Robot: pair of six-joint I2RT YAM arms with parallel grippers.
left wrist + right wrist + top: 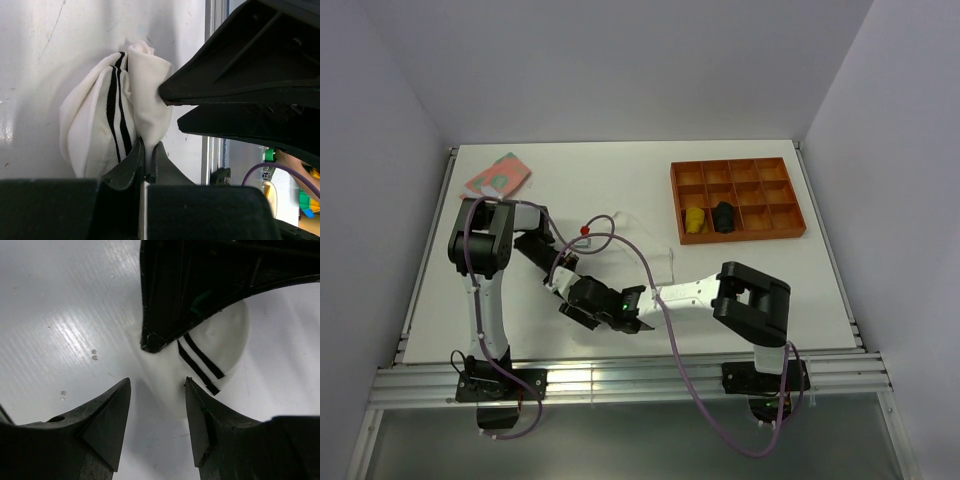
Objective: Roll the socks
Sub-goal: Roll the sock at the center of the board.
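Left gripper (146,162) pinched tight on the striped sock (100,125); the sock sits bunched up, well to the near-left of the orange tray (676,205); right gripper (157,384) spread wide, astride the sock's edge.

The top external camera hangs above and behind the arm bases. It faces down and toward the far wall, far enough back to take in the whole table (620,170). The left wrist camera sits just behind the left gripper (145,160) and looks along it at the tabletop — very close to the striped sock (95,130). The right wrist camera looks steeply down past the right gripper (156,385), equally near. Both wrist views share that sock, seen from opposite sides, and each catches the other arm's gripper. Overhead, that shared spot lies near the table's front edge.
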